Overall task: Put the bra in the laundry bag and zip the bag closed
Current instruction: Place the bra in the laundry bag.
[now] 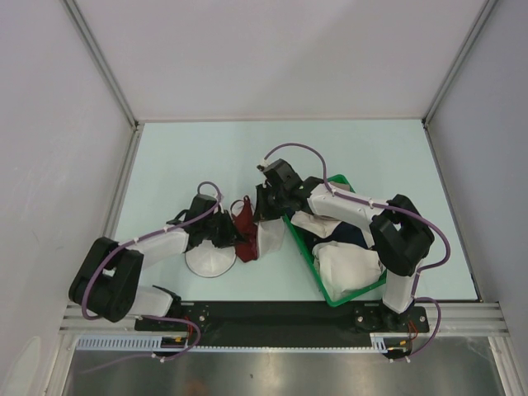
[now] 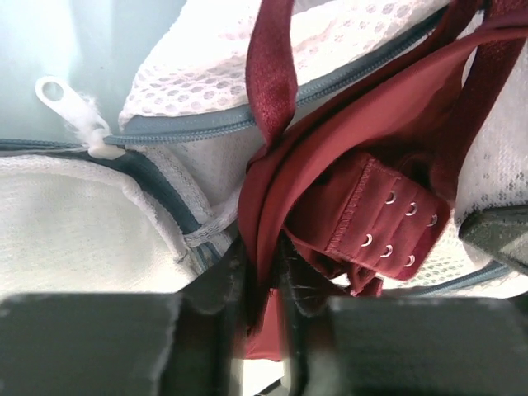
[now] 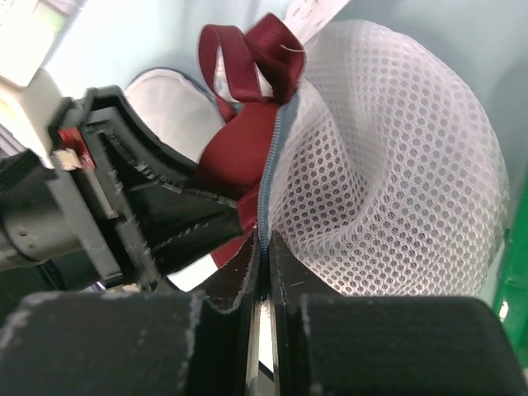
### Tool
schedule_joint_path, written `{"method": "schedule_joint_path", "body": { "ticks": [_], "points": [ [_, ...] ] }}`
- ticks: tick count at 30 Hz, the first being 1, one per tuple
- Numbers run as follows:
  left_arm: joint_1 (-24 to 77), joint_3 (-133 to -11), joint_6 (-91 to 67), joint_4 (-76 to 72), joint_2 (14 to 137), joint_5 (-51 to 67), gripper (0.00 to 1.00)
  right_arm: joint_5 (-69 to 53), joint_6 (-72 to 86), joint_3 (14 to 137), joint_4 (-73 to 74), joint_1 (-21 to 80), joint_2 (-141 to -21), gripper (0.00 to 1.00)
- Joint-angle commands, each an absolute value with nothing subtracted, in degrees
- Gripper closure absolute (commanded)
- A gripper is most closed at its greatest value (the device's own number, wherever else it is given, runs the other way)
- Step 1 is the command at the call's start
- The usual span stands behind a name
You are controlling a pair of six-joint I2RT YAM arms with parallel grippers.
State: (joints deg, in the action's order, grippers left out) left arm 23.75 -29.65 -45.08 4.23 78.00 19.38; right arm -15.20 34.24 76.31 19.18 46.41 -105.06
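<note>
The maroon bra (image 1: 245, 233) lies between the two halves of the white mesh laundry bag (image 1: 212, 261), which is open on the table. My left gripper (image 1: 228, 233) is shut on a fold of the bra (image 2: 330, 165); its hook band hangs beside my jaws. The bag's grey zipper rim (image 2: 206, 125) and white pull tab (image 2: 66, 107) show behind. My right gripper (image 1: 266, 216) is shut on the zipper rim (image 3: 268, 177) of the raised bag half (image 3: 388, 173), with the bra (image 3: 239, 148) bunched just left of it.
A green plastic basket (image 1: 340, 298) with white and navy garments stands at the right, right next to the bag and under my right arm. The other bag half lies flat at the front left. White walls enclose the table.
</note>
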Motion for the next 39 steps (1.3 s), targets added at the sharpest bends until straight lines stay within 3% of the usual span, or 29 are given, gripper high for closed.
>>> {"method": "schedule_joint_path", "body": {
  "ticks": [1, 3, 5, 7, 10, 15, 22, 26, 29, 32, 36, 39],
  "points": [
    [24.35, -29.79, -43.77, 6.06, 74.01, 13.63, 0.60, -14.06, 32.08, 78.40, 20.92, 46.14, -105.12, 0.89],
    [24.08, -30.32, -42.98, 9.12, 71.90, 12.49, 0.45, -13.98, 31.47, 78.31, 21.44, 45.97, -105.03, 0.88],
    [23.56, -31.90, -42.45, 12.46, 67.95, 12.04, 0.36, -13.97, 31.20, 78.13, 21.53, 45.88, -104.68, 0.88],
    [23.20, -32.95, -41.93, 14.05, 66.27, 12.04, 0.35, -13.80, 30.94, 78.13, 21.62, 45.70, -104.33, 0.87],
    [22.94, -34.10, -40.70, 15.64, 66.35, 12.65, 0.32, -13.80, 29.53, 78.49, 22.50, 45.35, -103.98, 0.72],
    [22.76, -32.35, -40.78, 12.93, 68.64, 15.11, 0.39, -13.45, 24.89, 81.20, 25.13, 44.91, -104.94, 0.58],
    [22.76, -33.05, -40.52, 9.67, 73.03, 17.05, 0.64, -9.41, 19.70, 85.60, 28.04, 45.26, -107.40, 0.58],
    [22.76, -32.96, -41.04, 8.00, 73.65, 17.40, 0.79, -7.56, 17.85, 88.94, 30.14, 44.91, -110.03, 0.64],
    [23.29, -33.22, -43.49, 4.14, 76.02, 18.98, 0.92, -8.00, 18.28, 91.39, 31.46, 44.91, -112.67, 0.98],
    [26.54, -35.59, -45.44, 1.06, 80.85, 17.14, 0.99, -7.83, 20.29, 92.81, 31.90, 45.87, -113.64, 1.00],
    [26.98, -36.21, -46.76, 0.26, 85.25, 14.60, 1.00, -7.29, 21.45, 92.99, 32.25, 46.14, -113.47, 1.00],
    [26.98, -35.95, -45.71, 4.38, 81.40, 11.17, 0.91, -5.89, 20.48, 92.03, 33.22, 45.88, -112.59, 1.00]
  ]
}}
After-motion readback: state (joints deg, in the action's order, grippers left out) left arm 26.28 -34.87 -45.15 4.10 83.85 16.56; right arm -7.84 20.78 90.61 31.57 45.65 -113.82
